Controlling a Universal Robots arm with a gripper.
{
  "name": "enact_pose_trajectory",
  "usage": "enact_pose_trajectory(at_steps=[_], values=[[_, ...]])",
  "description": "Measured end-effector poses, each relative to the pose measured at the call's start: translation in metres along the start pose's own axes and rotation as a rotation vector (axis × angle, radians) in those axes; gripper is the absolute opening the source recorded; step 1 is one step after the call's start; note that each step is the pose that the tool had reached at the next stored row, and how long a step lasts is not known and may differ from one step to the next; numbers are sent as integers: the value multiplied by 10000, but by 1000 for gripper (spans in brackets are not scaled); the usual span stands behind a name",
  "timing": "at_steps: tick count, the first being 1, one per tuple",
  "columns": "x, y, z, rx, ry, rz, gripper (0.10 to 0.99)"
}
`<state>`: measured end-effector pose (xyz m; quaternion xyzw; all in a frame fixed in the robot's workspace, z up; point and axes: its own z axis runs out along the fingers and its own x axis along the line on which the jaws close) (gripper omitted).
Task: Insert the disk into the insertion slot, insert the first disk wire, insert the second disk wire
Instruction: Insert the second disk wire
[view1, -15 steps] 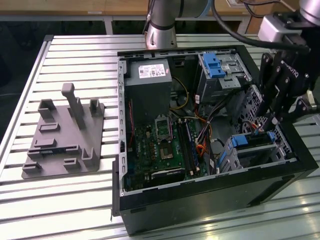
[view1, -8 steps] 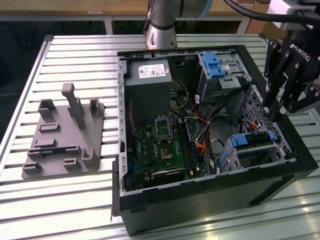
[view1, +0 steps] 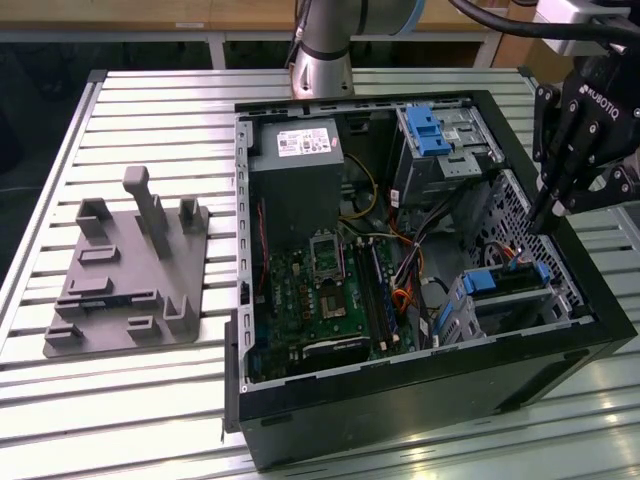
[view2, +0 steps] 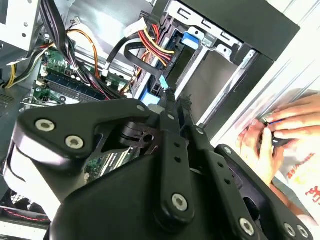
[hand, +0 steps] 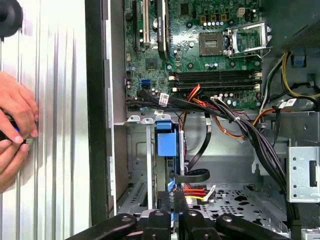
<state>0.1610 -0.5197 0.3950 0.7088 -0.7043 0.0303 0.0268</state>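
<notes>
Occupying the centre and right of the exterior view, the open computer case (view1: 400, 380) lies on its side on the slatted table (view1: 150, 100). Motherboard (view1: 320, 300) sits at lower centre, grey fixture plate (view1: 130, 270) at the left. The disk (view1: 500, 283) sits in the insertion slot (view1: 560, 290) at the case's lower right corner, blue bracket showing, long axis running roughly toward the exterior view's right edge. The gripper (view1: 548, 222) hangs just above that bay; fingers (hand: 167, 200) are still slightly apart, closing over red-and-yellow wires (hand: 192, 190). A person's hands (hand: 15, 130) rest on the table outside the case wall.
</notes>
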Motion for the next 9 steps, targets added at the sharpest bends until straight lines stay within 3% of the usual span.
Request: enact_pose_trajectory(at_steps=[9], values=[[-1, 0, 0, -1, 11, 0, 188]])
